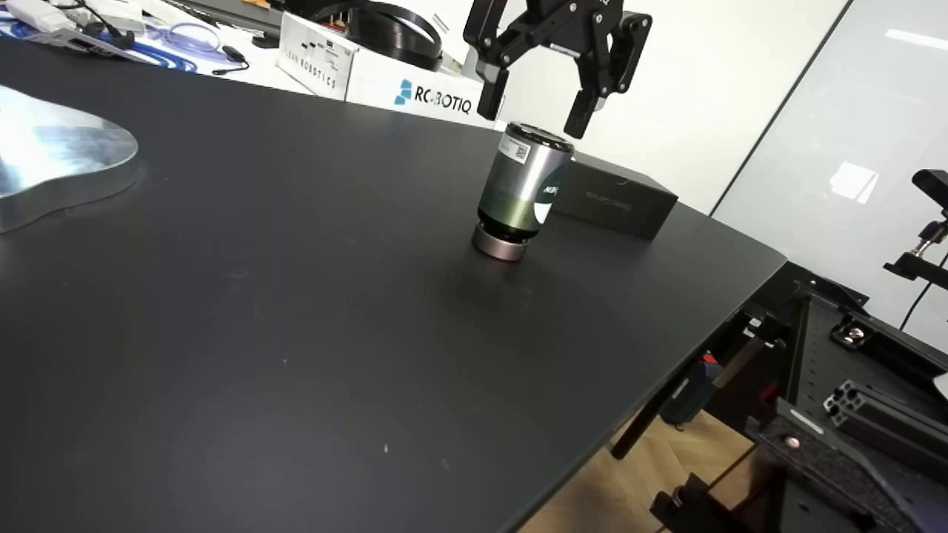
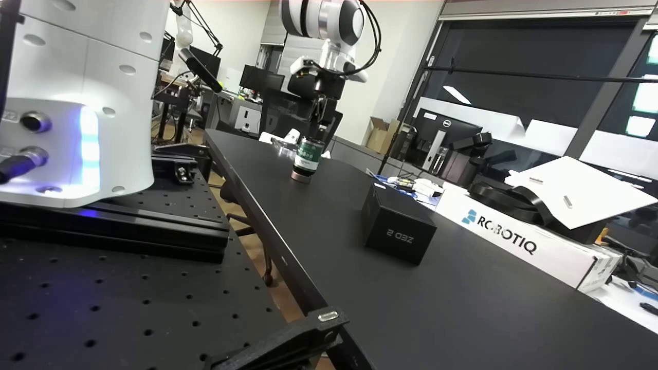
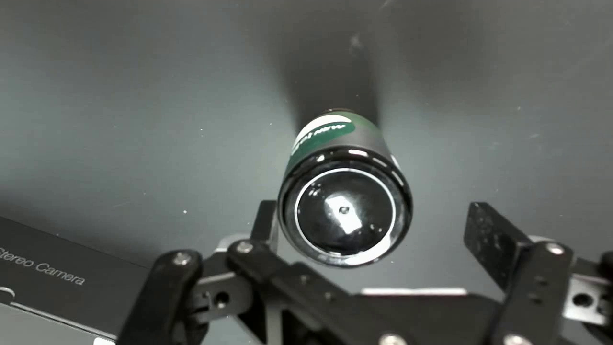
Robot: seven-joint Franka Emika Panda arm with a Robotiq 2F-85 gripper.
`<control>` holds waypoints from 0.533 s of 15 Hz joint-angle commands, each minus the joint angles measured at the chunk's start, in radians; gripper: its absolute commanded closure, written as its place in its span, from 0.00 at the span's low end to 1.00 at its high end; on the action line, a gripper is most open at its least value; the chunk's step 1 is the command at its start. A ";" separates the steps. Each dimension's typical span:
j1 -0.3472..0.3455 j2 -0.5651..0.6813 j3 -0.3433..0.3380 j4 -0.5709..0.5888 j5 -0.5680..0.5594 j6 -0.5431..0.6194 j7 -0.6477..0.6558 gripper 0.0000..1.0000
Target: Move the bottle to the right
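the gripper (image 1: pixel 535 111) points down with its fingers spread wide, the gap broader than the bottle, and has hold of nothing. just below the fingertips and between them stands the bottle (image 1: pixel 524 181), upright, on what looks like its metal cap. the wrist view puts it off-centre: close against one finger (image 3: pixel 263 223) and clear of the opposite one; whether the near finger touches it, i can't tell. my read is that the step in hand is lining up for the grasp. the next move likely calls for a small sideways shift toward the near finger's side, then lowering and closing. under the hand is the dark table (image 1: pixel 296 333); out past the near finger sits the black box (image 1: pixel 615 196), apart from the bottle.
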 commanded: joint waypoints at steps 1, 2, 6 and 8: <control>0.044 0.039 -0.048 0.031 -0.020 -0.023 0.039 0.00; 0.052 0.046 -0.054 0.030 -0.018 -0.023 0.040 0.00; 0.081 0.068 -0.071 0.031 -0.016 -0.027 0.039 0.00; 0.092 0.074 -0.078 0.031 -0.015 -0.029 0.038 0.00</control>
